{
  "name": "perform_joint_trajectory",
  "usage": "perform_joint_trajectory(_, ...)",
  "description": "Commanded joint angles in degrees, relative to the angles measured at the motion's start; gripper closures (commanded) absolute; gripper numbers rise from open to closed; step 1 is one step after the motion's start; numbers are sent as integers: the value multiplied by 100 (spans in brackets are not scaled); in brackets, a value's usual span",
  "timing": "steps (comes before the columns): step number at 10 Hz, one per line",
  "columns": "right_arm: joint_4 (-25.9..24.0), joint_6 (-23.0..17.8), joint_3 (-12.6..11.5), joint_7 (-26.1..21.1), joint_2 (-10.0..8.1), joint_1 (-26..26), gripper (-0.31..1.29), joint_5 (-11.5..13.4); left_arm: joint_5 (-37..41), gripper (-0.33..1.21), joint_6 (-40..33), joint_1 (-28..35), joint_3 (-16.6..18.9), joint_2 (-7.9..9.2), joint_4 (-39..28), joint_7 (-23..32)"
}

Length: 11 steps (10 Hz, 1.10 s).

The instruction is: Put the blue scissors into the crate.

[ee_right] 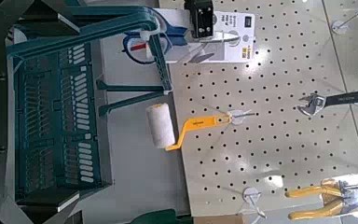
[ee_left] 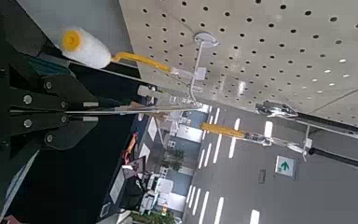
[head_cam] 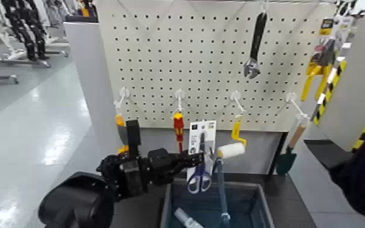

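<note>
Black and bulky, our left arm (head_cam: 79,203) reaches in from the lower left, its claw (head_cam: 200,159) clenched on the card of the blue scissors (head_cam: 200,176). They are fixed to a tall white retail card, slightly tilted, dark blades up and blue loop handles down, above the far side of the crate (head_cam: 262,203). Our right claw (ee_right: 61,107) stands with its fingers spread beside green slotted plastic (ee_right: 56,121). Just beside the card hang the red-and-yellow screwdriver (head_cam: 179,130) and, on its other side, a white paint roller (head_cam: 231,150) with a yellow handle. Farther out on the pegboard (head_cam: 197,60) we see an adjustable wrench (head_cam: 253,57), yellow-handled pliers (head_cam: 315,73) and a green trowel (head_cam: 287,159). Inside the grey-blue crate lies a whitish tube-like thing (head_cam: 187,218).
</note>
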Motion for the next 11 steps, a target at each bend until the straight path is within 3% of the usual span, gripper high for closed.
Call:
perform_joint_trajectory(1, 0, 0, 9, 1, 0, 0, 8, 0, -10, 118, -9, 69, -21, -9, 181, -9)
perform_joint_trajectory(11, 9, 0, 17, 18, 9, 0, 8, -9, -54, 118, -17, 175, -214, -17, 752, -88)
